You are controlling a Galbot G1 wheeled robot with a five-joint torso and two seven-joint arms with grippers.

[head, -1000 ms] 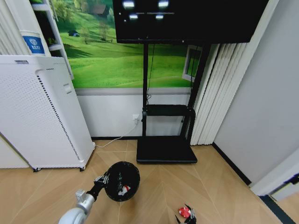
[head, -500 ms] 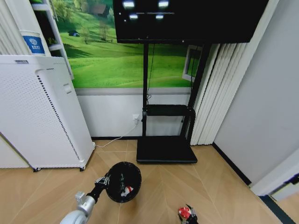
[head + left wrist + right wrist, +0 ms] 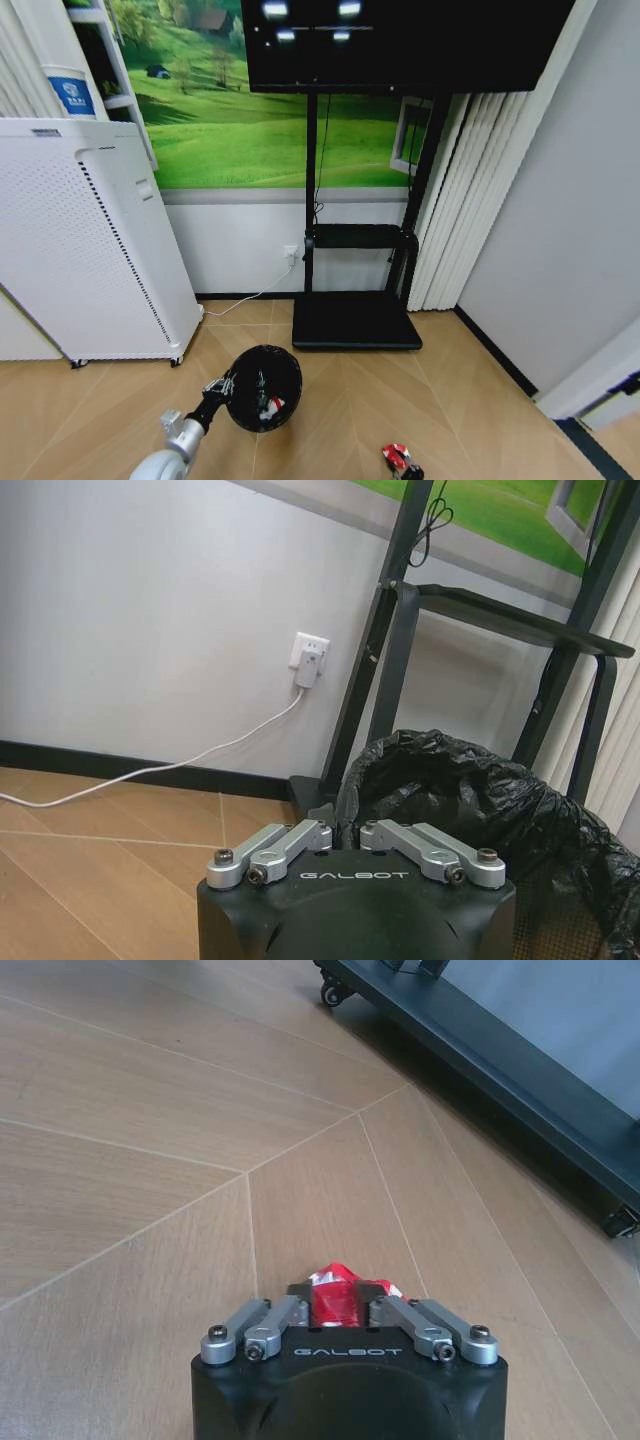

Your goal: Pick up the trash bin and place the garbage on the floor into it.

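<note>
Red wrapper (image 3: 334, 1298) in closed right pincer (image 3: 336, 1312).

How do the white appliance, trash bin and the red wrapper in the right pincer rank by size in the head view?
1. White appliance
2. Trash bin
3. Red wrapper, held by the right pincer

Herringbone wood floor (image 3: 470, 400) in light tan runs to a white wall (image 3: 240, 250) with a dark skirting. A landscape mural (image 3: 250, 120) covers the wall above. A black screen (image 3: 400, 40) stands on a wheeled black stand (image 3: 355, 320). A tall white perforated appliance (image 3: 90, 240) stands beside it, its cable (image 3: 200, 750) reaching a wall socket (image 3: 308, 652).
</note>
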